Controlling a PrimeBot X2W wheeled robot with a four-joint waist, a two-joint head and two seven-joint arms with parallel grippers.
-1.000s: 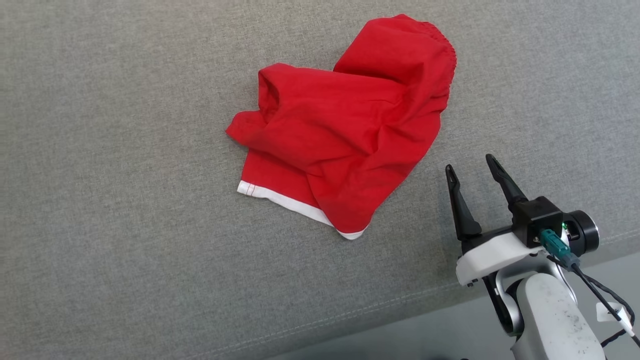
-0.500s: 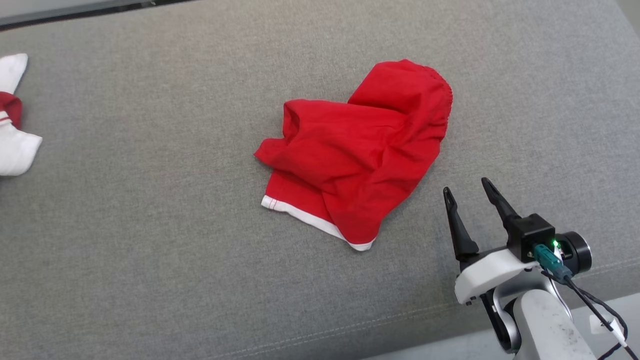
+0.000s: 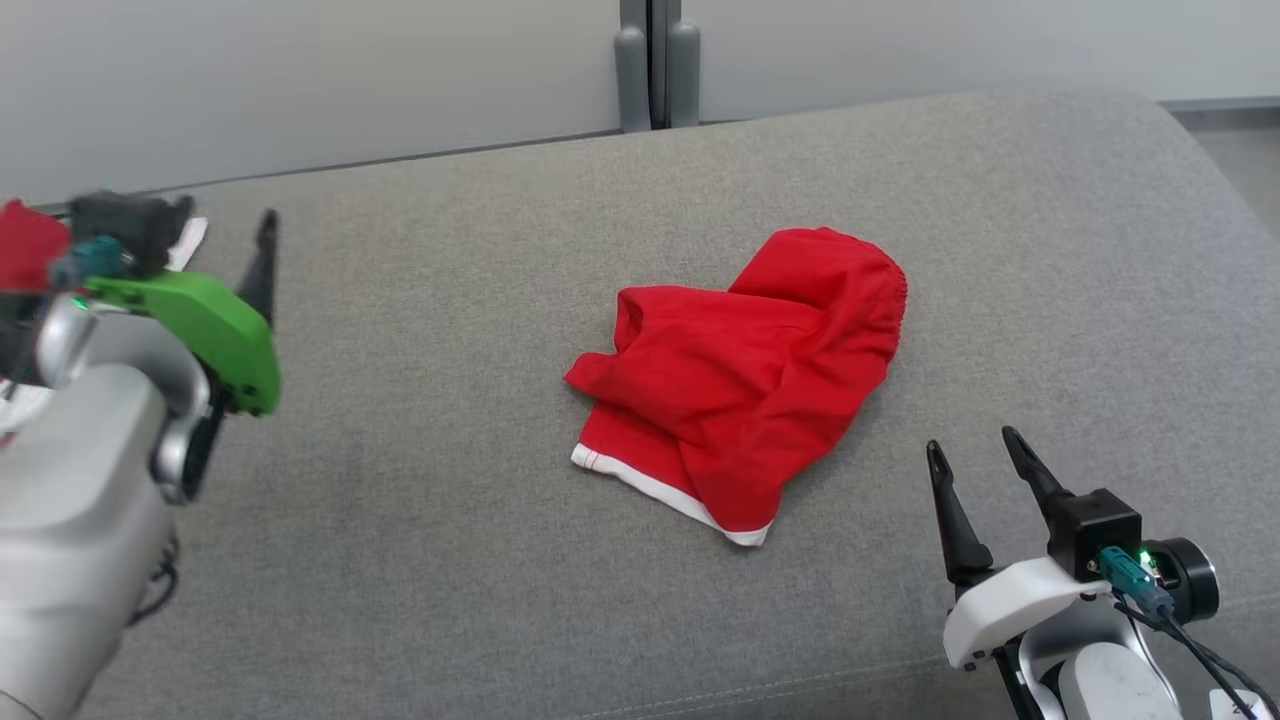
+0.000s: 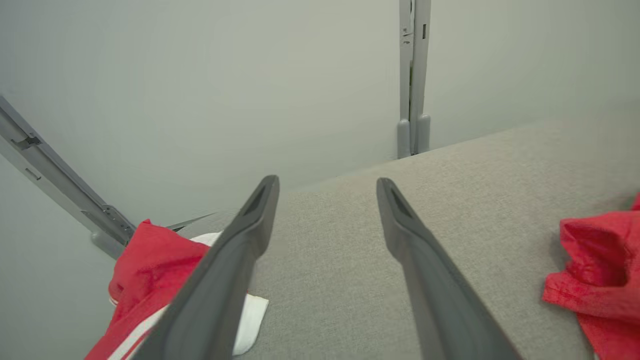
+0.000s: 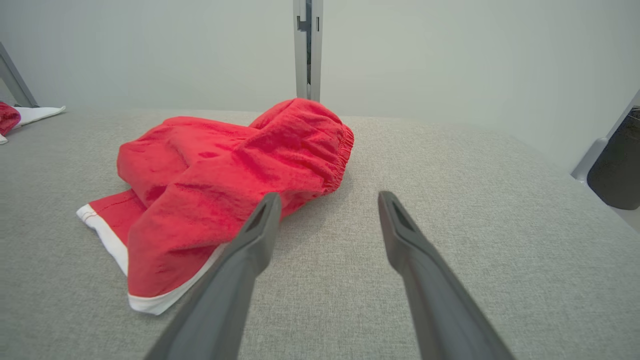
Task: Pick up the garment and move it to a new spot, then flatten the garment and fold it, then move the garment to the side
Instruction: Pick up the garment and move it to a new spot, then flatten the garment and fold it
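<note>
The red shorts [image 3: 740, 380] lie crumpled near the middle of the grey upholstered cushion [image 3: 420, 520]. Their elastic waistband [image 3: 893, 295] is bunched at the far right and a white-trimmed hem [image 3: 655, 487] points toward the robot. Nothing is gripped yet, so the job in hand looks like the first pick-up. The right claw [image 3: 972, 440] hovers wide open just beside the heap's near right edge, fingers aimed past the waistband. The left claw [image 4: 326, 180] is equally wide but well apart, off to the left near another red-and-white garment [image 4: 150, 250] at the cushion's far corner. The left claw seems the natural one to lead. It should probably tip down and bite the near left hem. The fingers should close on the shorts alone and not snag the cushion's weave. A grip near one end would likely let the cloth hang open, which should ease the flattening. The left claw should keep clear of the neighbouring garment.
</note>
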